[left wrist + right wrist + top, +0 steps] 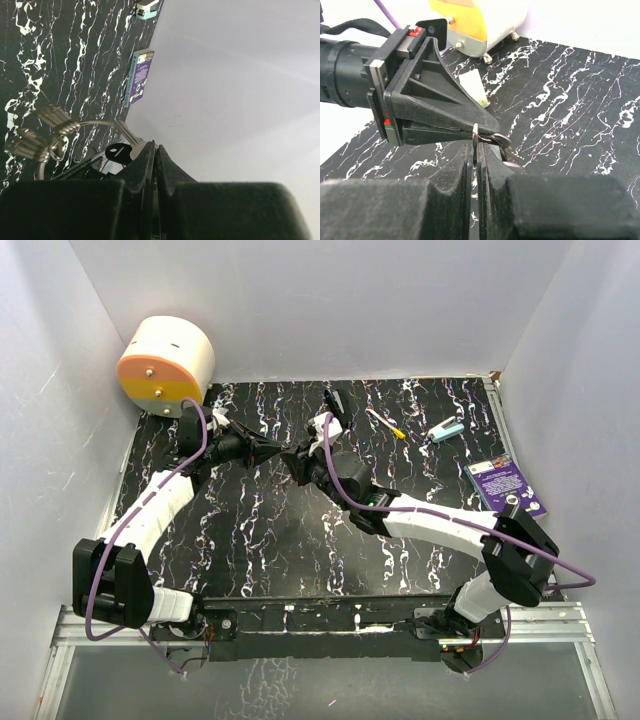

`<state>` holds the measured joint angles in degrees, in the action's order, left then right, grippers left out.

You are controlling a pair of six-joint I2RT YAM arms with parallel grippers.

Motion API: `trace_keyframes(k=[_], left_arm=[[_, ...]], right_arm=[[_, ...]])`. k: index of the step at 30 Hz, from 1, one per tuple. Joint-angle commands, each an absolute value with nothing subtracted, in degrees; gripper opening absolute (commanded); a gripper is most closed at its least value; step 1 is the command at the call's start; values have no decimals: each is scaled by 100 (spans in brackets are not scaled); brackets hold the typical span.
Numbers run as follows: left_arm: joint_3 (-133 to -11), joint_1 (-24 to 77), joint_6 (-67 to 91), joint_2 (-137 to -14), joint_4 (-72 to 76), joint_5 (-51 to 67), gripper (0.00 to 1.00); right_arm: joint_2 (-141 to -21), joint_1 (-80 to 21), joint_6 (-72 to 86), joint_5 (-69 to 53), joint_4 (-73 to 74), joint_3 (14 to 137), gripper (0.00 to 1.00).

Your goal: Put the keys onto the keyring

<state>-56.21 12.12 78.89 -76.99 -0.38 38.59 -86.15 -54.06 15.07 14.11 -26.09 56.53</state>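
Note:
Over the middle of the black marbled table, my left gripper (277,451) and right gripper (298,462) meet tip to tip. In the left wrist view my left gripper (155,148) is shut, with a silvery key (123,131) jutting from its tip. The thin wire keyring (95,123) arcs away to the left, carrying several keys (50,116). In the right wrist view my right gripper (479,150) is shut on a thin silvery strip seen edge-on, apparently the keyring (475,136). It stands directly in front of the left gripper's tip (487,127). More silvery metal (502,142) bunches there.
A cream and orange round device (165,365) stands at the back left corner. A yellow-handled thin tool (385,423), a teal object (447,429) and a purple booklet (505,486) lie at the back right. White walls enclose the table on three sides.

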Motion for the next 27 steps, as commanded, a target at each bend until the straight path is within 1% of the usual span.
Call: trace_keyframes(k=[1,27], left_arm=[[-5651,1225,8069,-7538,58,4013,0],[-5670,1240,8214,-7524,183,4210,0]], right_arm=[[-8706,-5448,1442,1516,-3278,6004,8],[-8594,-5446,1256,1943,-3463,5749,8]])
